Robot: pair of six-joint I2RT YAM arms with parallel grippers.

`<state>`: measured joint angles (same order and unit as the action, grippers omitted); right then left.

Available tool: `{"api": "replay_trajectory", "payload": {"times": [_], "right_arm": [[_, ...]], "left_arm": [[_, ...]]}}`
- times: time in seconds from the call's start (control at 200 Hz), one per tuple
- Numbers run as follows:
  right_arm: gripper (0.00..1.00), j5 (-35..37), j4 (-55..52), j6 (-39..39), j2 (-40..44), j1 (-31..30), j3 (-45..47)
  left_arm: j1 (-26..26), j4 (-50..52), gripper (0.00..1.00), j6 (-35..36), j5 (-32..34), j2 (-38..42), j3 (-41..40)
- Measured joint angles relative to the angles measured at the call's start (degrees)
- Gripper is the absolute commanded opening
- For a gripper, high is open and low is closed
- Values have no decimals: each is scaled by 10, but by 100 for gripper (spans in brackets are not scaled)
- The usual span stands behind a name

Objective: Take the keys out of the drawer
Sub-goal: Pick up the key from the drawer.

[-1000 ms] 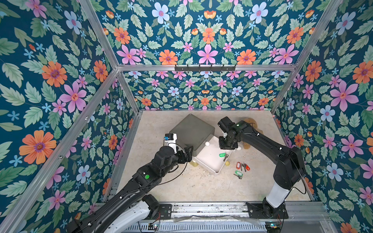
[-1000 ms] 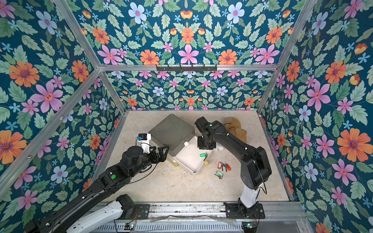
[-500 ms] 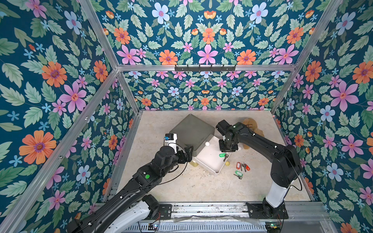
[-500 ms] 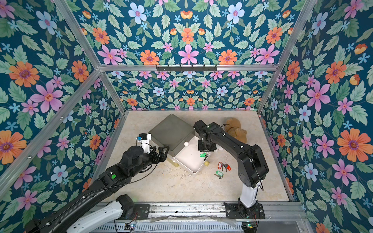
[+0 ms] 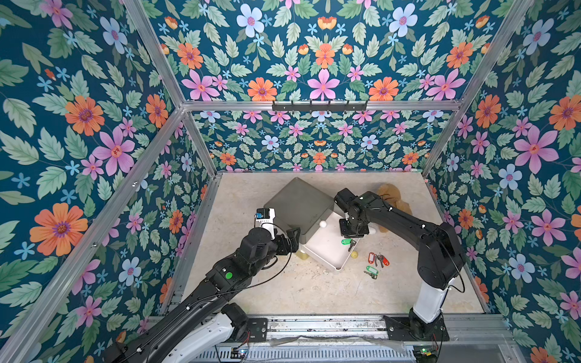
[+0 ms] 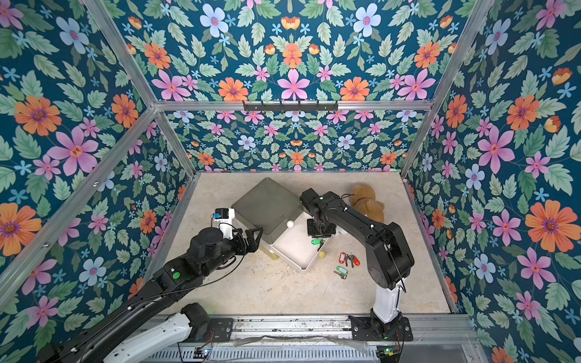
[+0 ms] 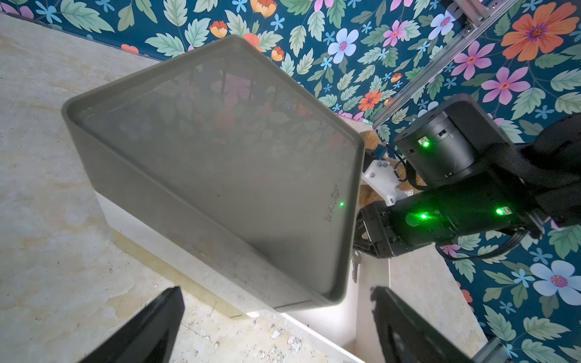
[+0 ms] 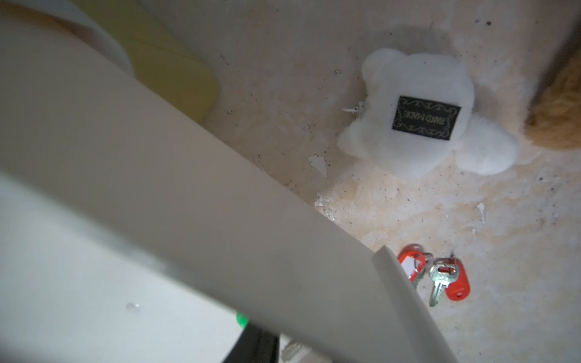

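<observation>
Your right gripper (image 5: 351,233) hangs over the open white drawer (image 5: 327,251), just right of centre in both top views. Its own body hides the jaws from above. The right wrist view gives only one dark finger (image 8: 258,345) with a sliver of green beside it, so you cannot tell how wide it stands or whether it has hold of anything. Just below it in the frame the green-tagged key (image 5: 346,241) lies on the drawer floor, near the right-hand wall. It is the only key that shows inside. Three are already out on the table (image 5: 283,292), lower right of the drawer: two red-tagged keys (image 5: 372,257) touching each other and a second green-tagged key (image 5: 371,271) just below them. No blue tags show.

Expect the key to be light, stiff and thin, flat on a smooth floor, so it will likely skid if nudged. The plastic tag is thicker and should grip better: pinch it across its narrow width and let the key dangle from the ring.

Your left gripper (image 7: 275,290) stands wide open and empty by a corner of the grey cabinet (image 7: 220,151).

Readable writing: "HAND MADE" on the black label (image 8: 426,118) of the white plush toy (image 8: 393,151). The one red tag insert that shows looks blank.
</observation>
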<state>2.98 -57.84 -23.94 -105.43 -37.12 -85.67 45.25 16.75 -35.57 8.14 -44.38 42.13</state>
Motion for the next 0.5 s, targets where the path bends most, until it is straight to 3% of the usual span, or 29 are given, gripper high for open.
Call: {"api": "replay_trajectory", "payload": {"times": [0.5], "right_arm": [[23,43,-39,11,-22,-9,-26]], "left_arm": [[0,0,99,0,9,-4,1]]}}
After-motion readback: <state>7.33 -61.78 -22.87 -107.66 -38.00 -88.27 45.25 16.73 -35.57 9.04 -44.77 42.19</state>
